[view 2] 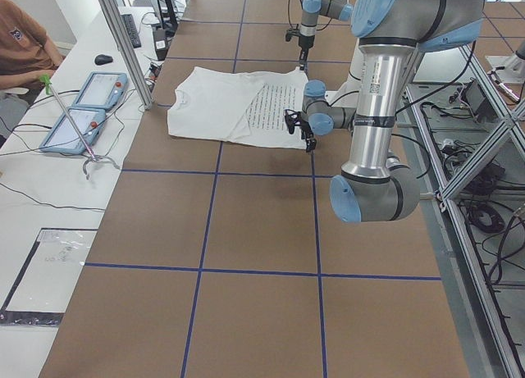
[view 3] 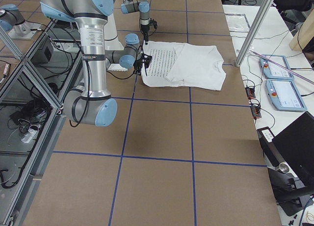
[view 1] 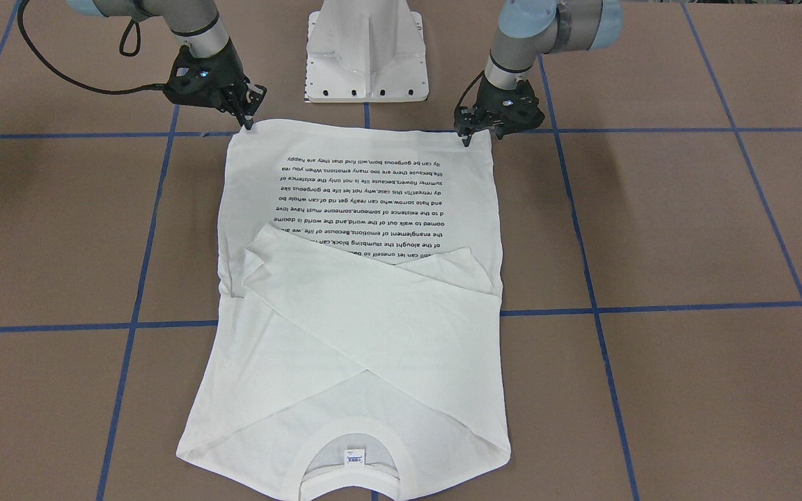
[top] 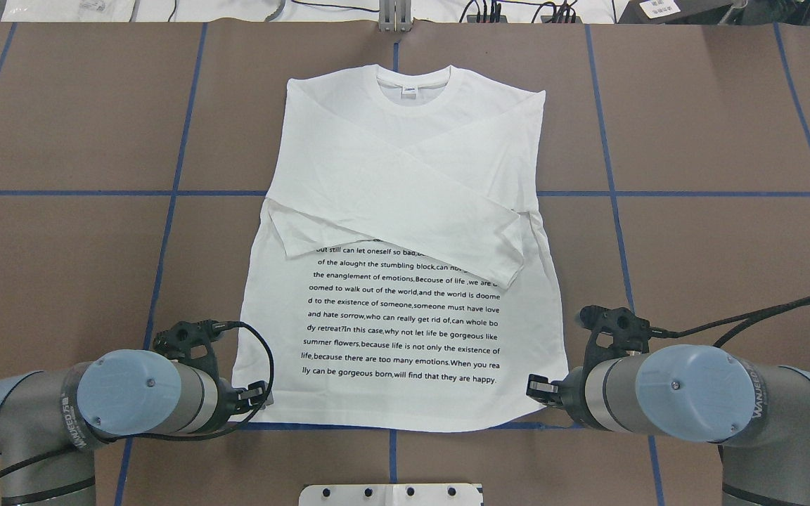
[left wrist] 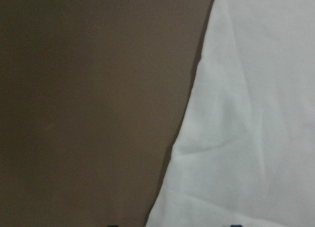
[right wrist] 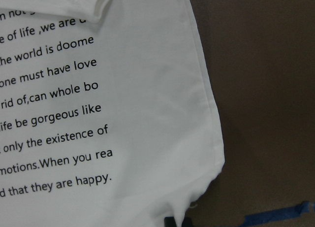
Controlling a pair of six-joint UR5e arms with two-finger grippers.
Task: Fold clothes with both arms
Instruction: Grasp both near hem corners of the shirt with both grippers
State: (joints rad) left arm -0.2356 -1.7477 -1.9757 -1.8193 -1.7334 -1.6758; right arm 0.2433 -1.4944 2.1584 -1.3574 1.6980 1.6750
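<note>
White shirt [view 1: 373, 327], sleeves crossed, text up; right hand [view 1: 248, 125] pinches its hem corner, left hand [view 1: 467, 141] unclear.

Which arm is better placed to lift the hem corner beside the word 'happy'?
Right. The right gripper sits at that corner of the white printed shirt; the left gripper is at the other.

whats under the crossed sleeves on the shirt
The crossed sleeves lie on the front of the shirt, which shows around them. They cover the top lines of the printed text; what those lines say cannot be read.
</note>
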